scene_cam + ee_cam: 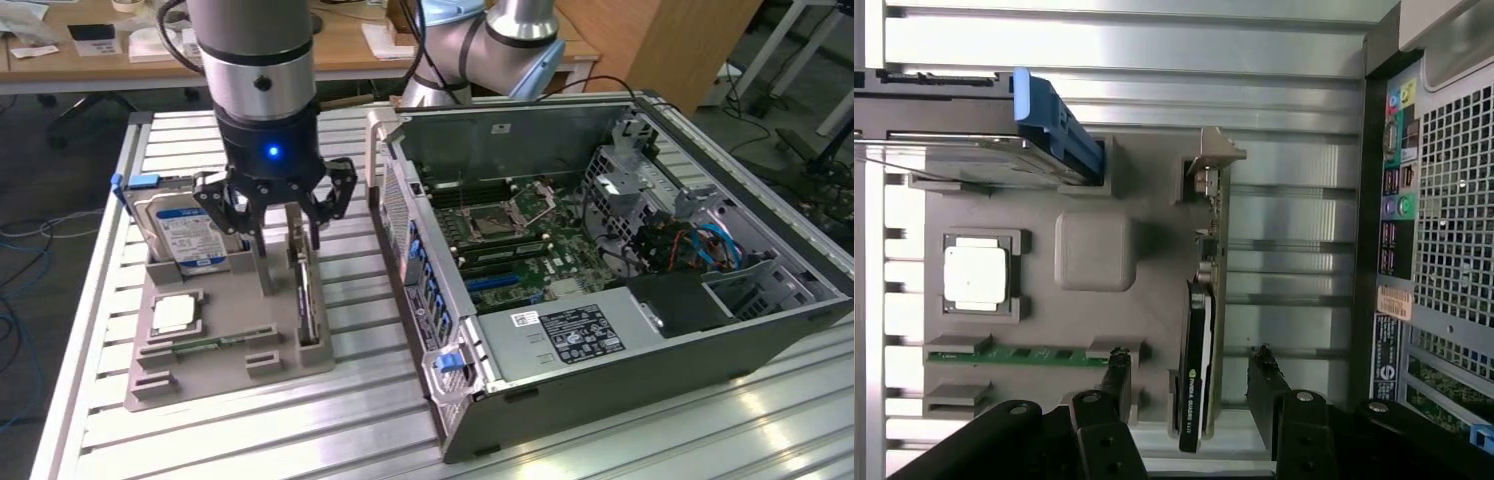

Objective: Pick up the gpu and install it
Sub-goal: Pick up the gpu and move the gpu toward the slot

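Observation:
The gpu [307,300] stands on edge in a slot of the grey holder tray [234,300], a thin dark card seen as a narrow strip. In the wrist view the gpu [1199,340] runs lengthwise with its metal end bracket [1214,155] at the far end. My gripper [283,232] hangs just above the card, open. My gripper [1190,378] has one black finger on each side of the card's dark end, with a gap between each finger and the card. Nothing is held.
A blue-labelled hard drive [180,230], a square processor chip [174,313] and a green memory stick [1014,352] share the tray. The open computer case [587,340] lies at the exterior view's right, motherboard [521,240] exposed. Everything rests on a slatted aluminium table [360,420].

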